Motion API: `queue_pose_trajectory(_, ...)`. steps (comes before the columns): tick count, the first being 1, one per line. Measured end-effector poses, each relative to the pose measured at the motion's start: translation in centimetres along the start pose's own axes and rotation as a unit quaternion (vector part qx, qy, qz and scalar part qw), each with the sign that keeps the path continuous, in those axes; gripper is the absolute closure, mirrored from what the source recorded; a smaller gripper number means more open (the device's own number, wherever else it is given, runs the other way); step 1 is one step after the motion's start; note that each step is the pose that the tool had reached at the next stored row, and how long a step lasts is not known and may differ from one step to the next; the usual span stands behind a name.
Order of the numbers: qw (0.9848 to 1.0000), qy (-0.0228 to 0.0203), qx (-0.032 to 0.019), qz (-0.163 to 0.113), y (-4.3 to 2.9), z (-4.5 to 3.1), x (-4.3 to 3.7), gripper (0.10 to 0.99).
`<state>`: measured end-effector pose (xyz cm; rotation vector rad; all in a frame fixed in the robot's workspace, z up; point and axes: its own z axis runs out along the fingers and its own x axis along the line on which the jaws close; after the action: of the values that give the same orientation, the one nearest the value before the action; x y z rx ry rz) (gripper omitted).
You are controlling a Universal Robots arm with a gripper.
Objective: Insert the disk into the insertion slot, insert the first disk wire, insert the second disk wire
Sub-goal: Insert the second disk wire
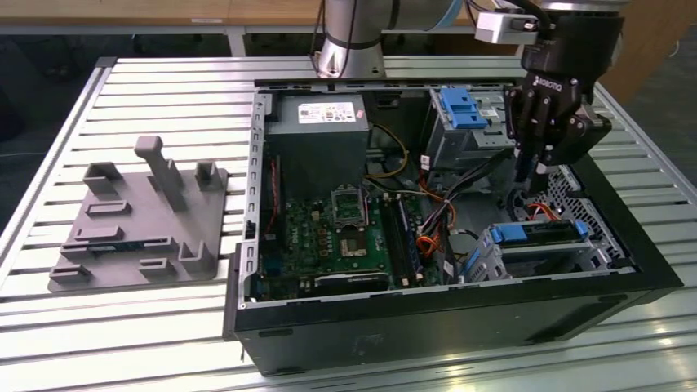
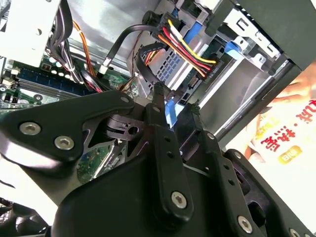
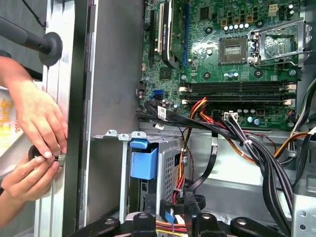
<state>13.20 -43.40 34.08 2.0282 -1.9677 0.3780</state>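
Note:
The disk, in its blue carrier, lies inside the insertion slot, a silver perforated cage at the case's front corner on the exterior view's right. A red, yellow and black wire bundle is plugged into the disk's end. My gripper hangs just behind the cage, part open around a small blue wire plug between its fingertips. In the first wrist view the gripper sits right by the disk's blue carrier tab and the cage wall.
The open computer case holds a motherboard, a power supply and a taller grey bay with a blue latch. Black cable bundles cross beside the cage. A person's hands rest outside the case wall. A grey fixture stands apart.

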Motion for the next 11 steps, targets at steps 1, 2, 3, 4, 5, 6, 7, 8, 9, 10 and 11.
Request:
queue_pose_trajectory(1, 1.0000, 0.0006, 0.0000, 0.000, 0.00, -0.02, -0.04, 0.741)
queue_pose_trajectory(2, 1.0000, 0.0012, 0.0000, 0.000, 0.00, -0.03, -0.07, 0.741)
queue_pose_trajectory(3, 1.0000, 0.0016, -0.0001, 0.000, 0.00, -0.04, -0.10, 0.816)
queue_pose_trajectory(4, 1.0000, 0.0016, -0.0001, 0.000, 0.00, -0.04, -0.10, 0.816)
queue_pose_trajectory(5, 1.0000, 0.0017, 0.0000, 0.000, 0.00, -0.05, -0.10, 0.816)
queue_pose_trajectory(6, 1.0000, 0.0017, 0.0000, 0.000, 0.00, -0.04, -0.10, 0.816)
queue_pose_trajectory(7, 1.0000, 0.0017, 0.0000, 0.000, -0.02, -0.05, -0.11, 0.816)
queue_pose_trajectory(8, 1.0000, 0.0017, 0.0000, 0.000, -0.05, -0.05, -0.11, 0.816)
queue_pose_trajectory(9, 1.0000, 0.0017, 0.0000, 0.000, -0.08, -0.05, -0.11, 0.816)
queue_pose_trajectory(10, 1.0000, 0.0017, 0.0000, 0.000, -0.12, -0.05, -0.11, 0.816)
queue_pose_trajectory(11, 1.0000, 0.0017, 0.0000, 0.000, -0.14, -0.05, -0.11, 0.816)
